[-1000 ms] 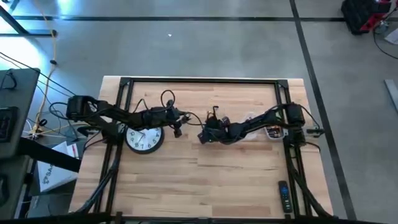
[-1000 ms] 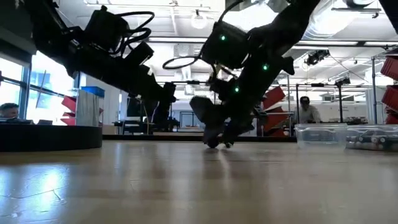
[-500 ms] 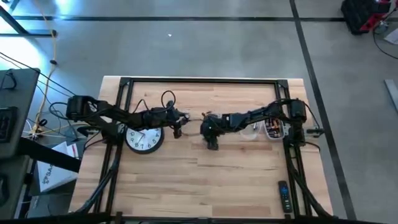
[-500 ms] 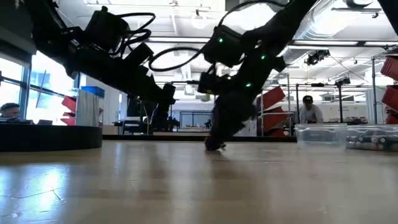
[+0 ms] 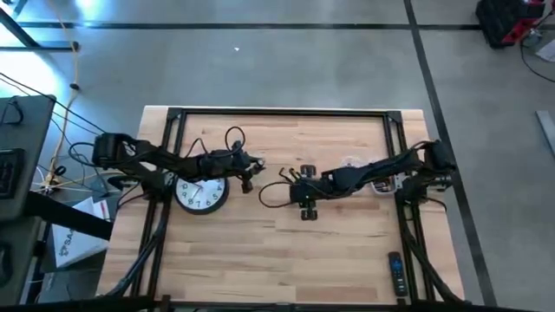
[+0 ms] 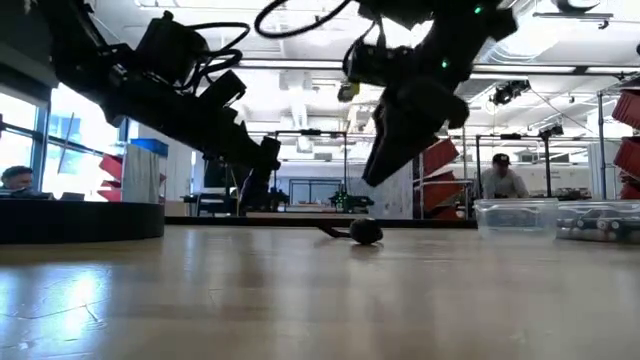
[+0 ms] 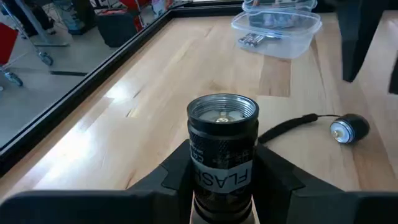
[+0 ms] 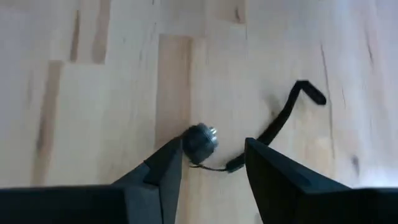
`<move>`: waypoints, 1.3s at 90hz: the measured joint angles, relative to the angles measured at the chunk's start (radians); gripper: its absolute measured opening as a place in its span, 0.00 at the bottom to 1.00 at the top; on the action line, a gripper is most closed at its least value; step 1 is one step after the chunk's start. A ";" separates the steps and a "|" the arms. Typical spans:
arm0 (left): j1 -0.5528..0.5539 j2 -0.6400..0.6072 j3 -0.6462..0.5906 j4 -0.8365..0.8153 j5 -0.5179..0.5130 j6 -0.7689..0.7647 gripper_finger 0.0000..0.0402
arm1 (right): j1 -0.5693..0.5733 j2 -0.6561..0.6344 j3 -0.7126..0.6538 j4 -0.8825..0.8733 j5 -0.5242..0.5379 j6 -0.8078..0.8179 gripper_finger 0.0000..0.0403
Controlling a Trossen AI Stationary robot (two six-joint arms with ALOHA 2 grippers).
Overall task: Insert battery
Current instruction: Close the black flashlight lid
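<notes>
While the left gripper point(image 7: 221, 180) is clamped tight around a black cylindrical flashlight body point(image 7: 222, 146) with its open end showing, the flashlight's small round black tail cap point(image 8: 199, 139) with its black strap lies on the light wooden table point(image 5: 260, 251). Right gripper point(image 8: 211, 165) hovers just above the cap, fingers spread, holding nothing. Loose batteries visible in the clear plastic container.

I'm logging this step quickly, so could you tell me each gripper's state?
Left gripper: shut on the flashlight.
Right gripper: open, empty, above the end cap.
</notes>
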 joint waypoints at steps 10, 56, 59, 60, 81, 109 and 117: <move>-0.010 0.000 0.000 0.003 0.000 0.000 0.24 | 0.048 0.003 0.000 -0.008 0.048 0.003 0.40; -0.012 0.000 0.000 0.003 0.014 0.018 0.24 | 0.039 0.033 0.028 0.155 0.092 -1.135 0.43; -0.012 0.000 0.000 0.002 0.014 0.018 0.24 | 0.028 0.046 0.028 0.150 0.078 -1.234 0.43; -0.012 0.000 0.000 0.002 0.014 0.018 0.24 | 0.024 0.050 0.028 0.148 0.074 -1.263 0.43; -0.012 0.000 0.000 0.001 0.014 0.018 0.24 | -0.019 0.116 0.026 0.002 0.083 -1.770 0.43; -0.012 0.000 0.000 0.002 0.014 0.015 0.24 | -0.051 0.119 0.035 0.031 -0.081 -1.933 0.43; -0.012 0.000 0.000 0.003 0.014 0.007 0.24 | -0.057 0.134 0.034 0.031 -0.111 -1.959 0.43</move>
